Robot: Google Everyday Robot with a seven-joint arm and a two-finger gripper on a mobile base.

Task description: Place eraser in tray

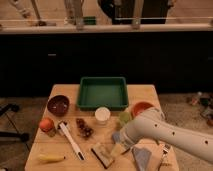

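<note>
Near edge of the wooden worktop (pixel 44 145): small tan rectangular eraser with dark underside (pixel 102 155), lying flat, left of a blue-grey flat pad (pixel 141 156). White arm's hand (pixel 119 148) is just beside the eraser's right end; contact unclear, it's wide open. Mid: white cup (pixel 102 115). Far: large green plastic tray (pixel 103 93), well apart from the eraser.

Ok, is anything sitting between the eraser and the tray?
Yes. The white cup stands directly between the eraser and the tray. The end effector is right beside the eraser, nothing visible between them.
</note>
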